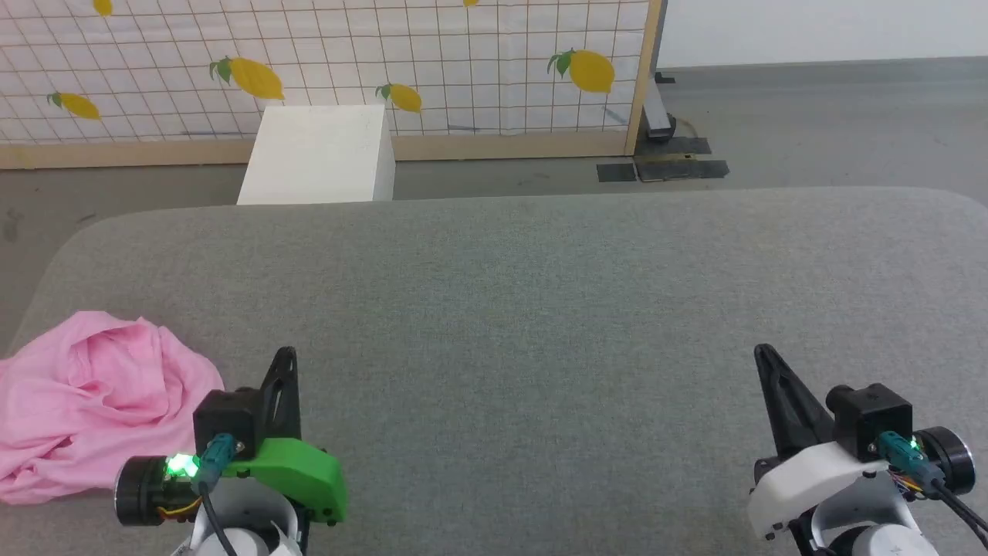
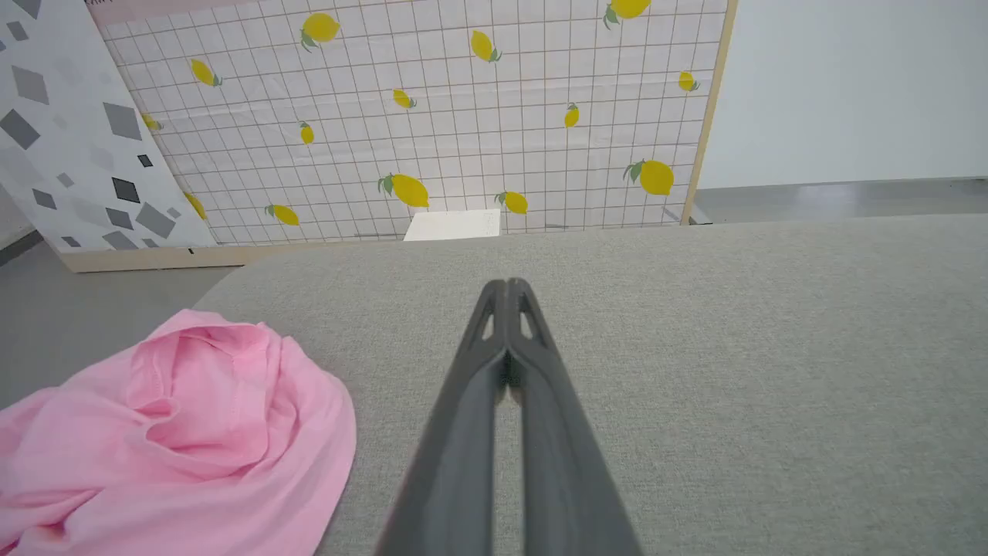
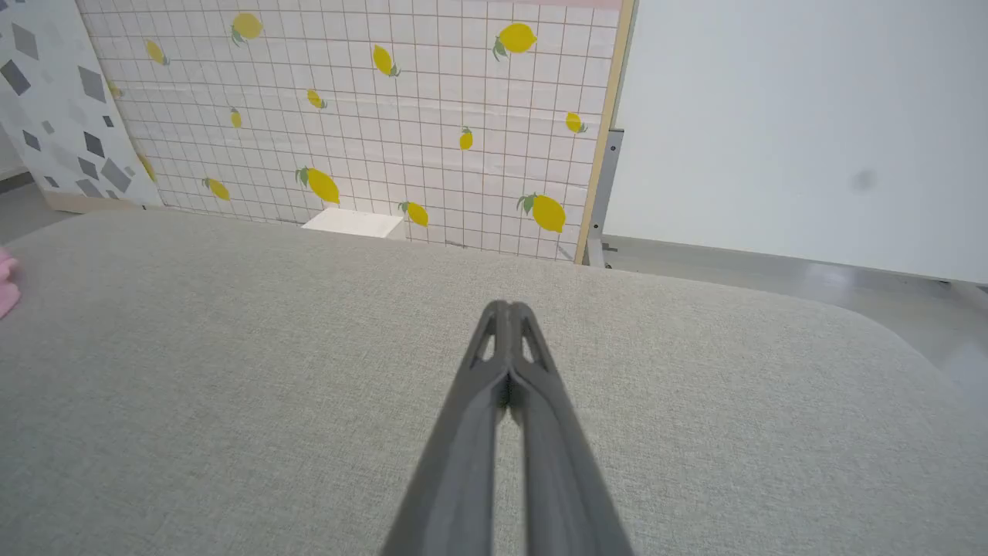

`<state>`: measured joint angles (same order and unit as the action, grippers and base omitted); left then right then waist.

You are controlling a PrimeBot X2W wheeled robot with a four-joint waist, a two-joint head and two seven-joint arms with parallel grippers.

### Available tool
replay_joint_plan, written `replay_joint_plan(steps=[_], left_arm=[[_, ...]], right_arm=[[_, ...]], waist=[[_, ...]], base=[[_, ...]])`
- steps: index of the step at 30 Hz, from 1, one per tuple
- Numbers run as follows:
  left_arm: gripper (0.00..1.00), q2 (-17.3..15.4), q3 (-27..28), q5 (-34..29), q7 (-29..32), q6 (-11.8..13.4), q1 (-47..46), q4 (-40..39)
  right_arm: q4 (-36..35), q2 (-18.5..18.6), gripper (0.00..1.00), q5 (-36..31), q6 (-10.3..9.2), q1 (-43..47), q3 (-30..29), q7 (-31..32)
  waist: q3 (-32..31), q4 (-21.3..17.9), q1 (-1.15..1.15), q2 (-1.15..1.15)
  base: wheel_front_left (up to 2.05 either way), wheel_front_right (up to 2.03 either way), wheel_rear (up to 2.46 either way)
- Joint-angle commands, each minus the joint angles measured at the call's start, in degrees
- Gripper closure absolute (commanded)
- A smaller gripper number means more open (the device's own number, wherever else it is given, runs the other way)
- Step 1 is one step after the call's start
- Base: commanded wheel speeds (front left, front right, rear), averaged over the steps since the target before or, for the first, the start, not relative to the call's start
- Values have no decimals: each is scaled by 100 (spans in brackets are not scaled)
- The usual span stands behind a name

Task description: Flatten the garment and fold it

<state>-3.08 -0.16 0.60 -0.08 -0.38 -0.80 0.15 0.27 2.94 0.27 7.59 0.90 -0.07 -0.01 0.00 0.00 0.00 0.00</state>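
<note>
The garment (image 1: 93,394) lies crumpled in a heap at the near left corner of the grey table (image 1: 540,293). Our left gripper (image 1: 287,357) hovers just beside it, with the fingers pressed together and holding nothing. Our right gripper (image 1: 764,357) is well apart on the other side, also closed and empty. We judge that the flattening is not yet begun. The cloth probably must first be pulled toward the middle, where both arms can reach it.
</note>
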Motion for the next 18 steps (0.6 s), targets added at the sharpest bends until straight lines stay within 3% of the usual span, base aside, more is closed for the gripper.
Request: replay_joint_plan(steps=[1,18], left_arm=[[100,21,16,-60,8,38,80,-15],[100,21,16,-60,8,38,80,-15]], right_arm=[[-27,-6,100,-27,-10,-90,7,1],[-27,-6,100,-27,-10,-90,7,1]], waist=[[0,0,0,0],[0,0,0,0]], base=[[0,0,0],[0,0,0]])
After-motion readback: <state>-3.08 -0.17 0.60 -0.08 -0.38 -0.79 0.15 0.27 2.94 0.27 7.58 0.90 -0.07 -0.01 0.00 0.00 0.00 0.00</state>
